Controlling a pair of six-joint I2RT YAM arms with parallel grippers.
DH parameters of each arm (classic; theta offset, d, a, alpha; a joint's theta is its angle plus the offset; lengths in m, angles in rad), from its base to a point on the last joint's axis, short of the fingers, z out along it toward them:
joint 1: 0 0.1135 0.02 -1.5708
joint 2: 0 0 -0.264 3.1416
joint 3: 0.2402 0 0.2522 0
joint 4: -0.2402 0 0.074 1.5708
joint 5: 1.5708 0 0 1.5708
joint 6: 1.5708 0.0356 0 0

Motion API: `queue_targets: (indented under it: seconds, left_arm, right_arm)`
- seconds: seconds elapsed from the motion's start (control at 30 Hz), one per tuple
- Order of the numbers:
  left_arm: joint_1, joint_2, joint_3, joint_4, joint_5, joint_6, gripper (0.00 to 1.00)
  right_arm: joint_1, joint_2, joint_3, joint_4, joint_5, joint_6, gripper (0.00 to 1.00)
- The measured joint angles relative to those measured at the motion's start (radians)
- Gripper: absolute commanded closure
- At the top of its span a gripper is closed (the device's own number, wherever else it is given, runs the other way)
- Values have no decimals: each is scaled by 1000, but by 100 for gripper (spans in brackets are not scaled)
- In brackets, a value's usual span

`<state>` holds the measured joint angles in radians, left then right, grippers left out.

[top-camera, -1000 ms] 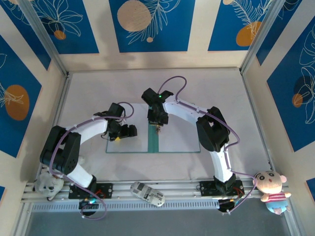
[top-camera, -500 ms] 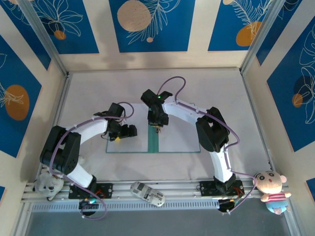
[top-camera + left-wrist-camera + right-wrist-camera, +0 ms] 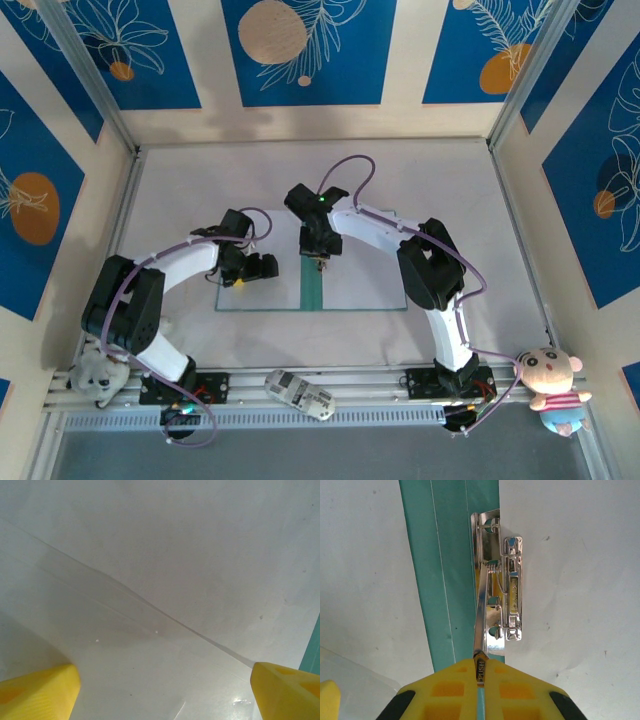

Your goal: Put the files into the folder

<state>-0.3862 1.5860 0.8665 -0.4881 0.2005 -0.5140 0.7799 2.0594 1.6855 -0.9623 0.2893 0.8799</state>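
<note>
Right wrist view: my right tool (image 3: 480,667) pinches the raised lever of the metal clip (image 3: 506,597), fingers pressed together on it, at the spine of the teal folder (image 3: 445,580). White files (image 3: 570,555) lie on the covers on both sides of that spine. My left tool (image 3: 160,695) stands spread wide, low over the left-hand files. The folder lies open on the counter (image 3: 200,180) between my arms.

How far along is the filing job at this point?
Done: the folder lies open, white files on both covers. In hand: the right claw is shut on the clip lever; the left claw, open, is over the left sheet. Left, likely: clamping the files, closing the folder.
</note>
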Motion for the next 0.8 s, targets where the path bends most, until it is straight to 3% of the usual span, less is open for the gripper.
queue_targets:
  seconds: [0.8]
  left_arm:
    - [5,1,0,0,0,0,10]
  right_arm:
    - [37,-4,-87,56,52,0,98]
